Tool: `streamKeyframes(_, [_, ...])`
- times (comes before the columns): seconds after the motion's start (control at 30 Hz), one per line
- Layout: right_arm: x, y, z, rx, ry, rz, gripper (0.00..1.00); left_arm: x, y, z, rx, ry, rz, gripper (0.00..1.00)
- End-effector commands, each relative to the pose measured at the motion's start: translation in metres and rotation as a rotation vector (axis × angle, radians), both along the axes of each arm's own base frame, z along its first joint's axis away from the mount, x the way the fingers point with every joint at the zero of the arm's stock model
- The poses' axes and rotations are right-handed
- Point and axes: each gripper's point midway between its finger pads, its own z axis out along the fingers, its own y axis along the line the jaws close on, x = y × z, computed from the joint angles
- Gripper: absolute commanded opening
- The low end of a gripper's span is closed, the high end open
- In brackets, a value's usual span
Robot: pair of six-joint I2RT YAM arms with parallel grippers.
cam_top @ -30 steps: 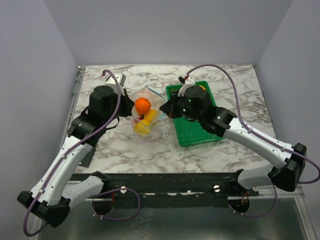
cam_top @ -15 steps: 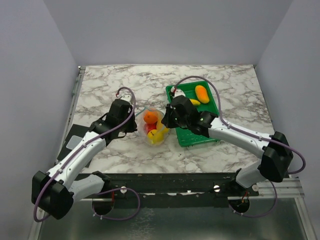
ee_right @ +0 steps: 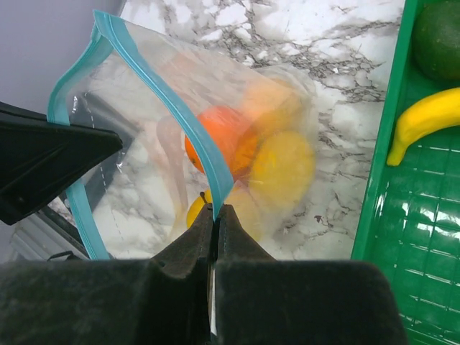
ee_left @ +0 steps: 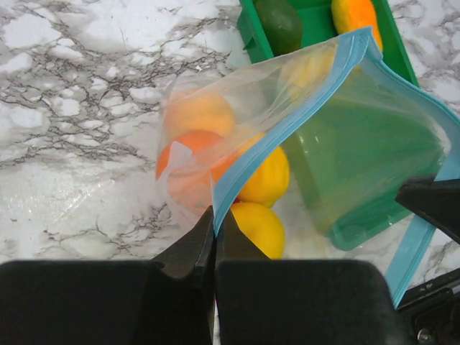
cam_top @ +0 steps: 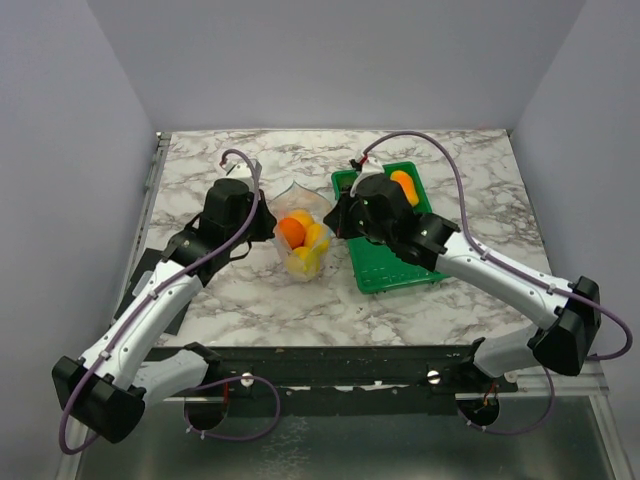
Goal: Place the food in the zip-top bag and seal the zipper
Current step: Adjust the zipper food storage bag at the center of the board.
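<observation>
The clear zip-top bag (cam_top: 290,192) hangs between my two grippers over the marble table, its mouth spread open. Food lies inside it: an orange (cam_top: 292,230) (ee_right: 219,136) and lemons (ee_left: 266,176) (ee_right: 284,169). My left gripper (cam_top: 268,222) (ee_left: 214,217) is shut on the light blue zipper (ee_left: 287,122) along one side of the mouth. My right gripper (cam_top: 336,220) (ee_right: 215,210) is shut on the zipper (ee_right: 172,108) on the opposite side. In the green tray (cam_top: 385,270) lie a banana (ee_right: 424,118), a dark green piece (ee_left: 280,21) and an orange-yellow piece (cam_top: 404,187).
The green tray stands right of the bag, under my right arm. The left gripper's black finger (ee_right: 50,165) shows across the bag in the right wrist view. Grey walls close the table on three sides.
Both arms, still gripping the bag, dropped toward the table half a second ago and have risen partway back. The fruits shifted inside the bag.
</observation>
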Motion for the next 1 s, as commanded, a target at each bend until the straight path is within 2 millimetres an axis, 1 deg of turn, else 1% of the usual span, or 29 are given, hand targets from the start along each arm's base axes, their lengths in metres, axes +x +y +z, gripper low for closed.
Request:
streamKeyframes(0.0, [0.003, -0.005, -0.03, -0.062, 0.033, -0.038, 0.01, -0.003, 0.008, -0.043, 0.064, 0.087, 0.028, 0.0])
streamKeyframes(0.03, [0.003, -0.005, -0.035, -0.067, 0.042, -0.04, 0.01, -0.004, 0.008, -0.047, 0.064, 0.096, 0.025, 0.0])
streamKeyframes(0.1, [0.002, -0.005, -0.035, -0.064, 0.045, -0.041, 0.01, -0.005, 0.006, -0.044, 0.054, 0.089, 0.017, 0.0])
streamKeyframes(0.17, [0.002, -0.006, -0.027, -0.05, 0.03, -0.037, 0.01, -0.004, 0.006, -0.03, 0.043, 0.052, 0.01, 0.0])
streamKeyframes(0.3, [0.003, -0.005, -0.003, -0.022, -0.006, -0.031, 0.01, -0.001, 0.01, 0.013, 0.035, -0.034, 0.015, 0.0])
streamKeyframes(0.37, [0.004, -0.003, 0.004, -0.007, -0.018, -0.028, 0.01, 0.001, 0.011, 0.026, 0.041, -0.055, 0.019, 0.0])
streamKeyframes(0.43, [0.006, 0.0, 0.008, 0.003, -0.02, -0.027, 0.01, 0.004, 0.013, 0.034, 0.053, -0.071, 0.027, 0.0])
streamKeyframes(0.53, [0.008, 0.008, 0.008, 0.024, -0.014, -0.024, 0.01, 0.01, 0.015, 0.037, 0.076, -0.078, 0.037, 0.0])
streamKeyframes(0.77, [0.018, 0.027, 0.004, 0.084, 0.0, -0.028, 0.01, 0.023, 0.018, 0.037, 0.133, -0.088, 0.058, 0.0])
streamKeyframes(0.87, [0.022, 0.034, -0.005, 0.093, 0.016, -0.034, 0.01, 0.027, 0.025, 0.039, 0.16, -0.103, 0.084, 0.0])
streamKeyframes(0.97, [0.023, 0.041, -0.019, 0.1, 0.04, -0.026, 0.01, 0.028, 0.027, 0.036, 0.172, -0.105, 0.095, 0.0])
